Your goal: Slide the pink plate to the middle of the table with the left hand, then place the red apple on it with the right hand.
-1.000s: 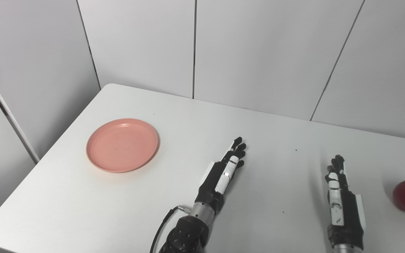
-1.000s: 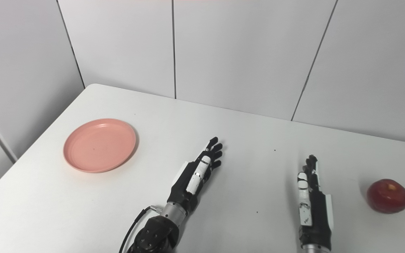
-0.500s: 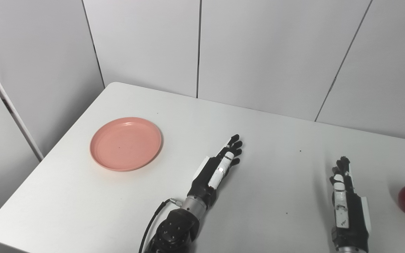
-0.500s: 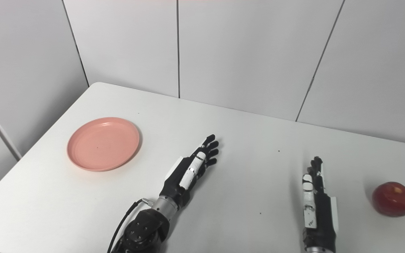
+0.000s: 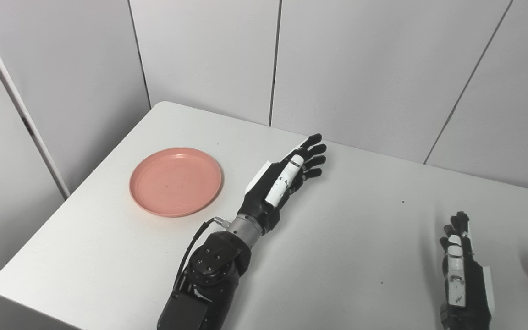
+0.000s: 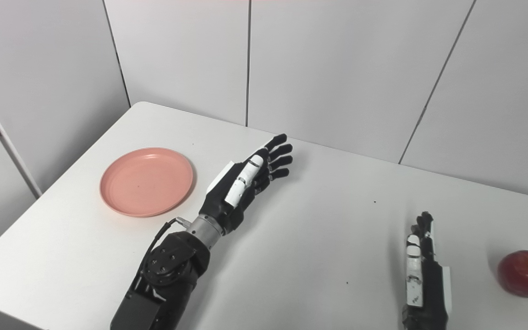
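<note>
Though near, hand (image 6: 245, 181) beside plate (image 6: 146, 181)

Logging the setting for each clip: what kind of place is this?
Probably a lab or test booth, not a home: a bare white table boxed in by plain grey wall panels, holding only a pink plate and a red apple.

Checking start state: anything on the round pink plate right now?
Nothing: the round pink plate is bare, its whole face visible. The red apple sits on the white table; the table under the plate is hidden.
</note>
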